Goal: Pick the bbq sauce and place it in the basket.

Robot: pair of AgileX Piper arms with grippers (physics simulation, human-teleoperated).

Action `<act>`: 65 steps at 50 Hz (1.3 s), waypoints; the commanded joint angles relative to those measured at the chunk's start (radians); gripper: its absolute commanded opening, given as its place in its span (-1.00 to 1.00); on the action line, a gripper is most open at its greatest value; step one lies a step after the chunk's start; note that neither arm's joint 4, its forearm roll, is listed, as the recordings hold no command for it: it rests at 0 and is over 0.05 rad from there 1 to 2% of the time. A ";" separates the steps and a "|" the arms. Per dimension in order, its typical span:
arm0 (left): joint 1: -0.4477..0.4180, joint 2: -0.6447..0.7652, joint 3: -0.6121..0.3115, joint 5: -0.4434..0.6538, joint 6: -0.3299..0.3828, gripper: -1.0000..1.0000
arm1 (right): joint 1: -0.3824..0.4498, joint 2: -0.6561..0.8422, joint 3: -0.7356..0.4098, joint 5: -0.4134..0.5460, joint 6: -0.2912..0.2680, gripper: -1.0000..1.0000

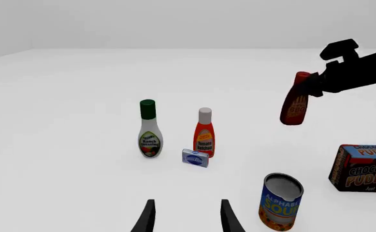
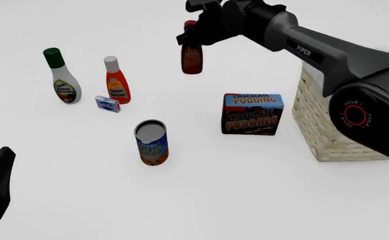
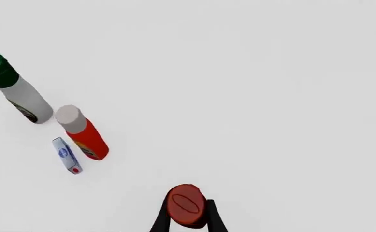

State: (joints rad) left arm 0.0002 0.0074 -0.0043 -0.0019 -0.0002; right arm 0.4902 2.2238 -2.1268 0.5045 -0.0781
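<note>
Bottle in the air! The bbq sauce (image 2: 192,56) hangs clear of the table (image 2: 201,200), pinched at its red cap by the right end effector (image 2: 192,34), whose fingers (image 3: 211,218) are clamped either side of that cap in the right wrist view. The bottle hangs nearly upright, leaning a touch, with nothing beneath it but white surface.

How will it handle? My read: a slim rigid plastic bottle, fairly light, smooth-sided and probably a bit slippery. A hold up at the cap leaves the whole body dangling below, so it could swing or twist if the arm moves sharply. A grip lower on the neck or shoulder would be steadier, but the present one looks good enough for a gentle carry.

Now the neighbours. The basket (image 2: 328,135) sits at the right edge of the front view, mostly hidden behind the right arm's own bulk. Between bottle and basket stands the chocolate pudding box (image 2: 252,114), upright, so the bottle's base should pass above it. The soup can (image 2: 152,142) sits nearer the camera, well apart. Off to the left, the ranch bottle (image 2: 61,76), ketchup bottle (image 2: 116,80) and a small blue-and-white packet (image 2: 107,103) cluster together, out of the way.

The left end effector (image 1: 185,216) waits low with fingers spread and empty.
</note>
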 commanded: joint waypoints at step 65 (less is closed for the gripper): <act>0.000 0.000 0.000 0.000 0.000 1.00 | -0.322 -0.447 0.124 0.167 -0.037 -1.00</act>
State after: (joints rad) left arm 0.0002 0.0072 -0.0043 -0.0020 -0.0004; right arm 0.2281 1.8556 -2.0482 0.6706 -0.1258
